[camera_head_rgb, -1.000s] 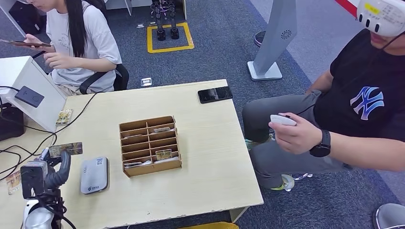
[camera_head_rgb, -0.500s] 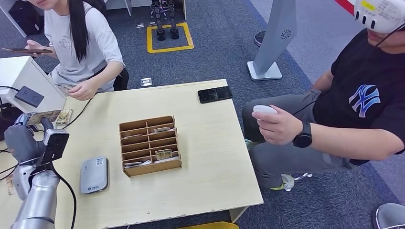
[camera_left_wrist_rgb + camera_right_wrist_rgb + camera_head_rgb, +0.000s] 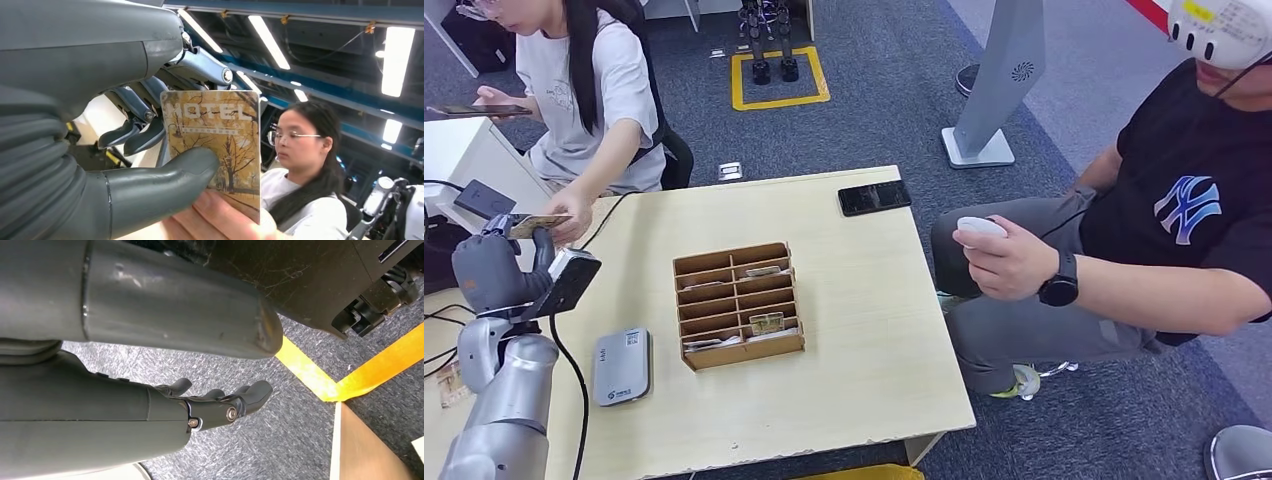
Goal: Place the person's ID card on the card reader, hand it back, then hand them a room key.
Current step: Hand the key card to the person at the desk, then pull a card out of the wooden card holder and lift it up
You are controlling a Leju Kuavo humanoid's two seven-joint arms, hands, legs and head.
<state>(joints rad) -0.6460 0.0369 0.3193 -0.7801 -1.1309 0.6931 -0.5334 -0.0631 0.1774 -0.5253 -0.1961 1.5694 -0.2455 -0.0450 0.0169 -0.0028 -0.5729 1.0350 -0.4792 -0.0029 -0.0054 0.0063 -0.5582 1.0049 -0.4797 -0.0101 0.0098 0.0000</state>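
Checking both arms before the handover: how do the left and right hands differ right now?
The left hand is raised beside the table, while the right hand hangs low over the carpet. The left hand pinches a "MOTEL" card, which the seated person's hand is touching; the right hand holds nothing, fingers loosely apart. Both are grey with darker fingers.

Key card (image 3: 215, 145) lower corner hidden by thumb.

You are in a robotics lab staged as a hotel check-in desk: grey carpet (image 3: 904, 90) marked with yellow floor tape (image 3: 779, 78), a wooden desk (image 3: 854, 300) holding a card organiser (image 3: 737, 305), and a seated person in a VR headset (image 3: 1224, 30).
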